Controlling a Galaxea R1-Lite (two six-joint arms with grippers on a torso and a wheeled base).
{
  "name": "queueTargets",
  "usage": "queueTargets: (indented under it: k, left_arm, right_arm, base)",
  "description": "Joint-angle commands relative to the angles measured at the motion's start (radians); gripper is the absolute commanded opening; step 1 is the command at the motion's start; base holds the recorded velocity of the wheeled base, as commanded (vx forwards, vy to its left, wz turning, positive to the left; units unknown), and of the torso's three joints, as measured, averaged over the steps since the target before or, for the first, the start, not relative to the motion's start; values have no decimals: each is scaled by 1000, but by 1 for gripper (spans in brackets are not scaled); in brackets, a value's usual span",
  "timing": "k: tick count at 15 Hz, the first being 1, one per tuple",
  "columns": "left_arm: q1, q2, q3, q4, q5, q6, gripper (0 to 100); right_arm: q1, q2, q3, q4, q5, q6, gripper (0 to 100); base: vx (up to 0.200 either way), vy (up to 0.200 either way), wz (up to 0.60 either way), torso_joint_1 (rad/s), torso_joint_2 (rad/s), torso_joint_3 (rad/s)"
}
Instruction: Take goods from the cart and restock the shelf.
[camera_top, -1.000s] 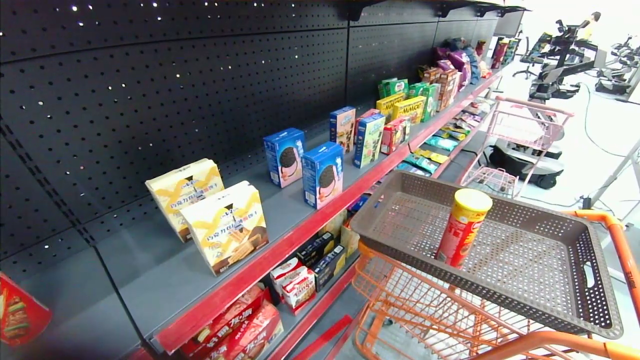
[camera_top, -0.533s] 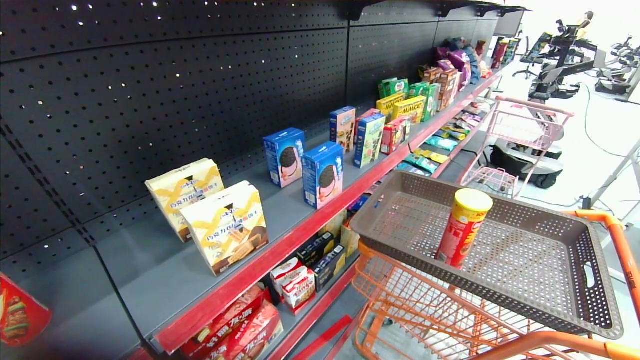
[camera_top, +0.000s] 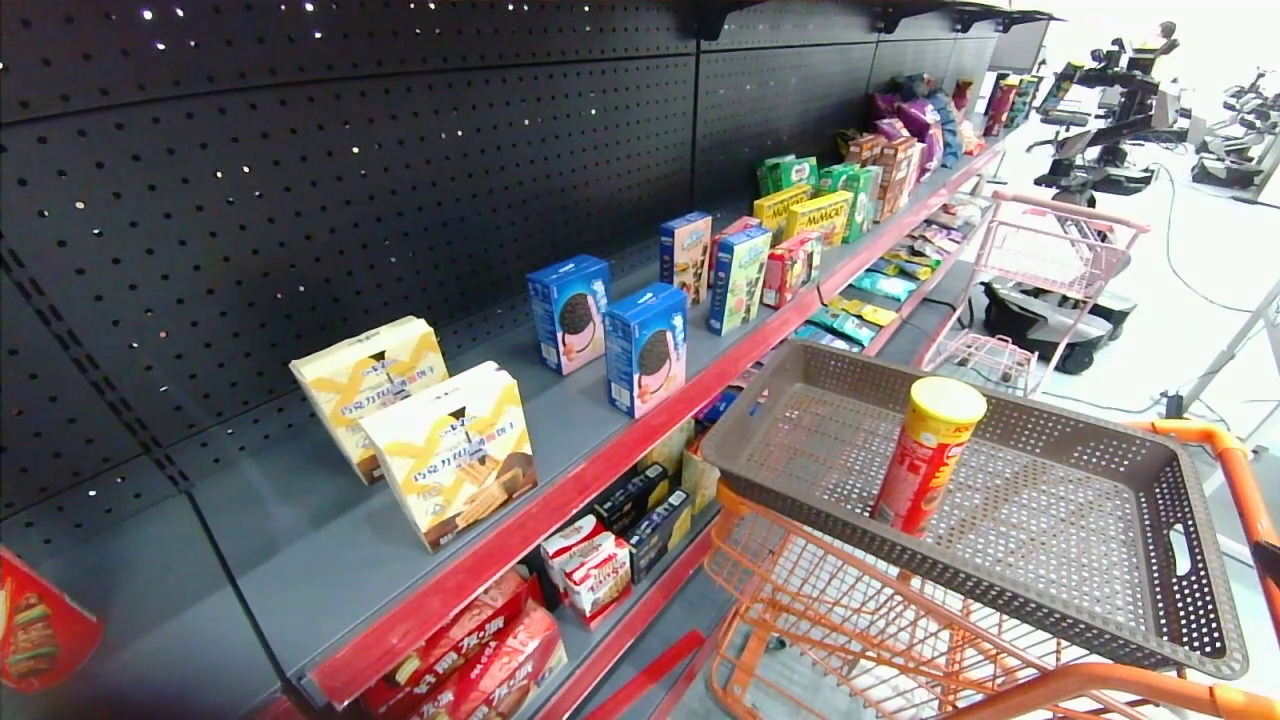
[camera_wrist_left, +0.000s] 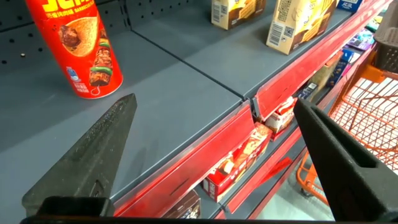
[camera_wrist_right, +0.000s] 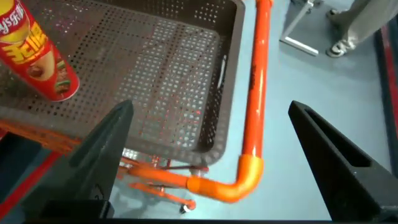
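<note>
Left gripper (camera_wrist_left: 214, 102), fingers spread, hangs over the grey shelf (camera_wrist_left: 186, 68) near a shelved red chip can (camera_wrist_left: 90, 56). Right gripper (camera_wrist_right: 209, 106), likewise spread, hovers beside the cart's orange handle, outside the brown basket (camera_wrist_right: 186, 68), where a yellow-lidded chip can (camera_top: 925, 455) stands upright, best clasped squarely mid-body.

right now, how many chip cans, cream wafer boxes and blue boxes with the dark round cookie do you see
chip cans: 2, one in the cart tray, one on the shelf
cream wafer boxes: 2
blue cookie boxes: 2
total: 6
</note>
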Motion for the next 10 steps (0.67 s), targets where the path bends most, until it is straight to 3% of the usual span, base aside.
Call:
queueTargets:
  k: [1,3,6,10]
  left_arm:
    - [0,1,0,0,0,0,100]
    - [0,1,0,0,0,-2,100]
    - [0,1,0,0,0,0,100]
    - [0,1,0,0,0,-2,100]
  right_arm:
    - [56,195,-20,-79,0,0,100]
    - [81,232,-20,-102,23,7,100]
    - [79,289,-22,-201,212,6,100]
    - [79,408,-51,-243,224,-3,100]
  base:
    - [0,0,0,0,0,0]
    - [0,0,0,0,0,0]
    - [0,0,0,0,0,0]
    - [0,0,0,0,0,0]
